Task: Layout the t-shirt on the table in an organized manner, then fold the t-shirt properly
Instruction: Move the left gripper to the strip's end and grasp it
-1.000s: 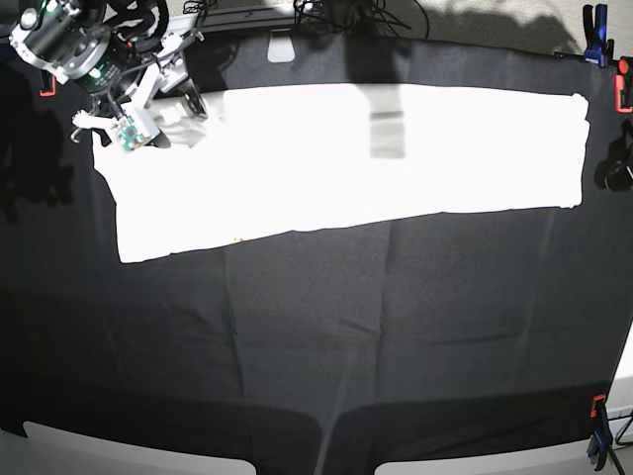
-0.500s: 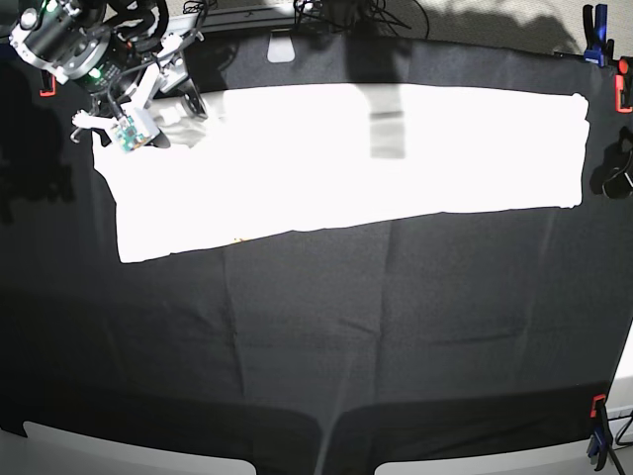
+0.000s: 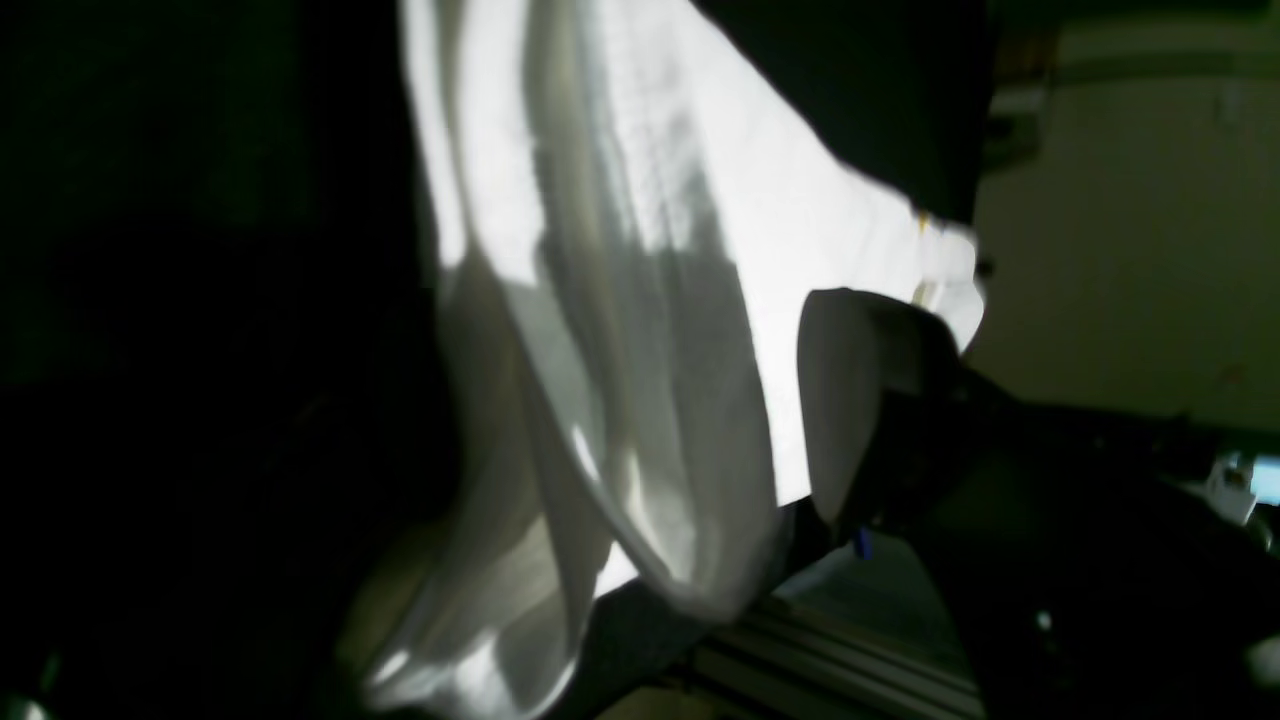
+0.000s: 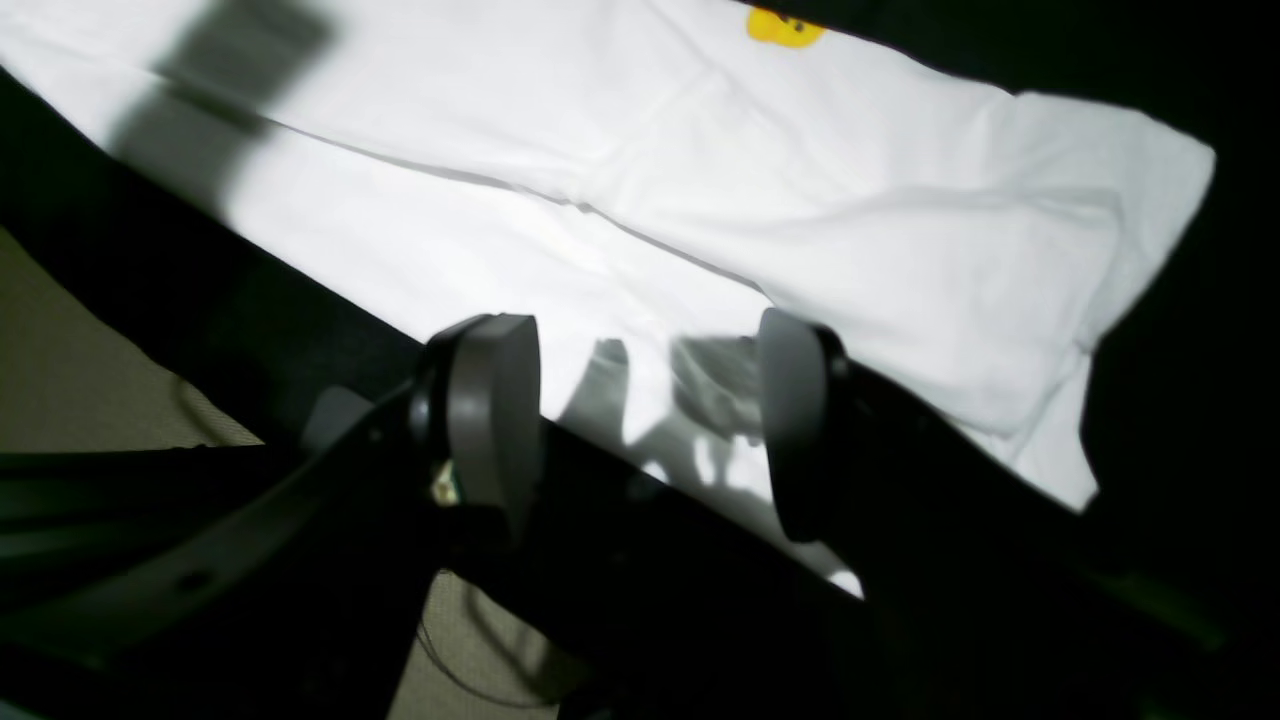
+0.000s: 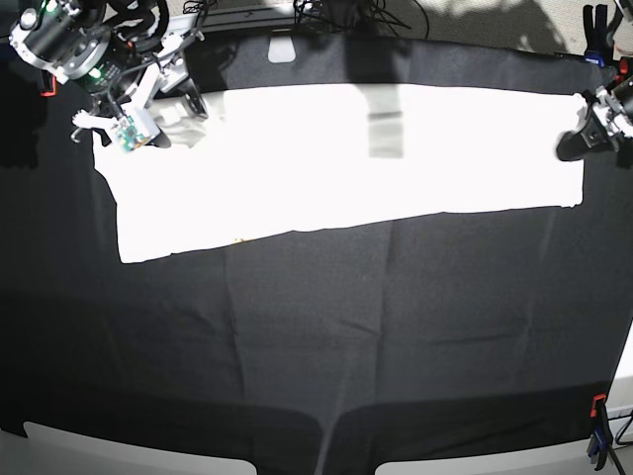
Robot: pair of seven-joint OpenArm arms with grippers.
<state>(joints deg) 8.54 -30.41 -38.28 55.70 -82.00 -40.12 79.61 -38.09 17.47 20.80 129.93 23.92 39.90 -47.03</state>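
Across table (image 5: 316, 327): t-shirt (image 5: 336, 163) folded into long white band.

- The t-shirt (image 5: 336, 158) is overexposed in the base view; folds and print cannot be read.
- Left wrist view: dark and blurred; only one dark finger (image 3: 850, 400) of the left gripper (image 5: 577, 142) shows, its mate lost in shadow.
- Right wrist view: a yellow print (image 4: 785, 27) is cut by the top edge; its shape cannot be told.
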